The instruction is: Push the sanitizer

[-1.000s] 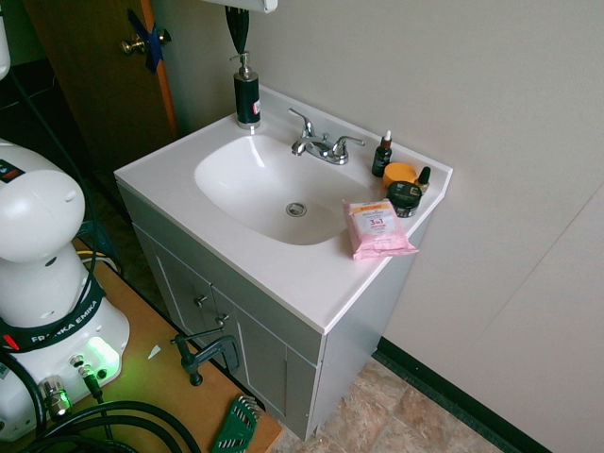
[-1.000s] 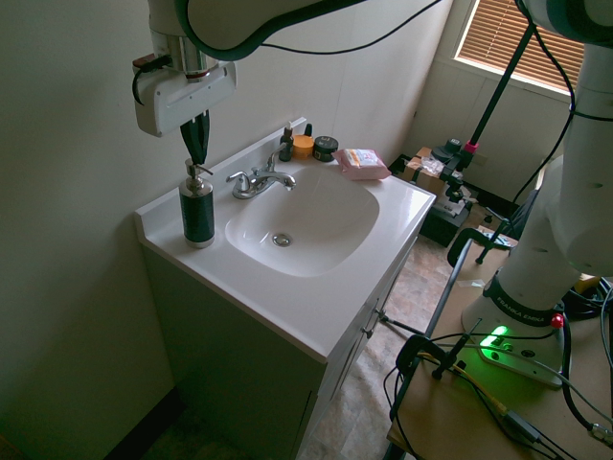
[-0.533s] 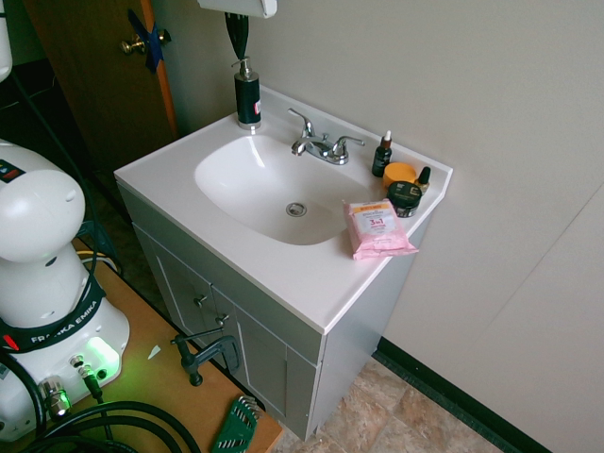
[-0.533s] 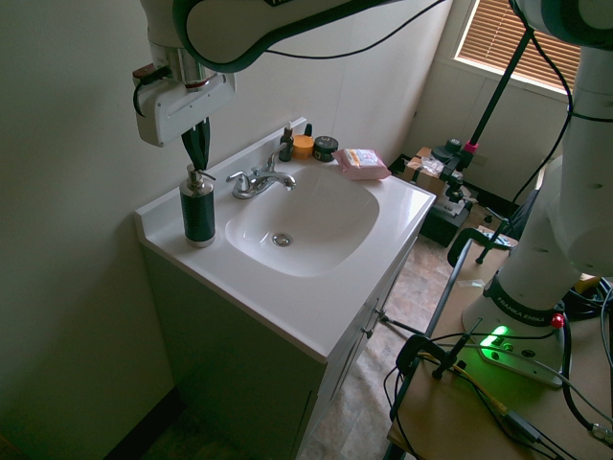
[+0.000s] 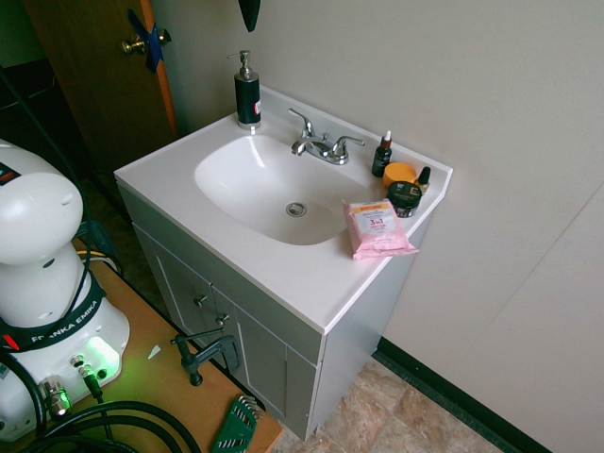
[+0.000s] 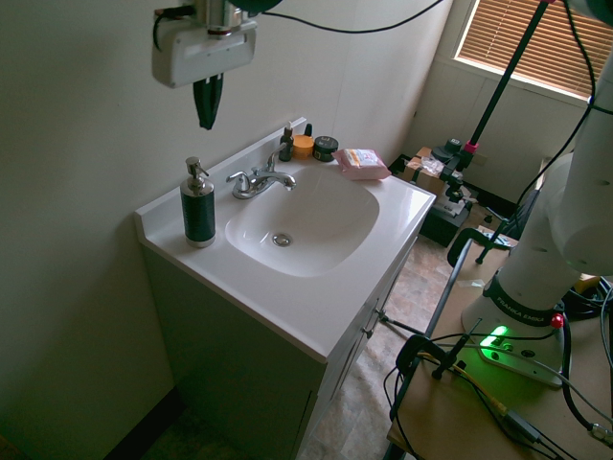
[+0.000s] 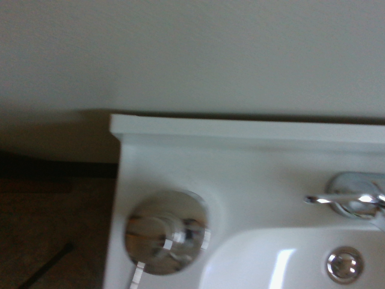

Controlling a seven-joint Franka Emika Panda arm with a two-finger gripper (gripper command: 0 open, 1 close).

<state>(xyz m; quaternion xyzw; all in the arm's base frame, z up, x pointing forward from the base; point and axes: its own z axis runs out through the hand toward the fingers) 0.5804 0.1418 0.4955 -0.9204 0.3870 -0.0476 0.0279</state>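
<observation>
The dark cylindrical sanitizer bottle with its silver pump head [image 6: 198, 203] stands upright on the white bench [image 6: 316, 297], near the back corner beside the sink basin [image 6: 305, 222]. It looks rigid, tall, probably tippy. My fingers [image 6: 205, 103] hang pinched shut, empty, above it. Pressing straight down on the pump suits; the edge is close.

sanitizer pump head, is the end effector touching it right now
Apart. The second exterior view shows the shut end effector hanging well above the sanitizer, with bare wall visible between its tip and the pump head.
</observation>
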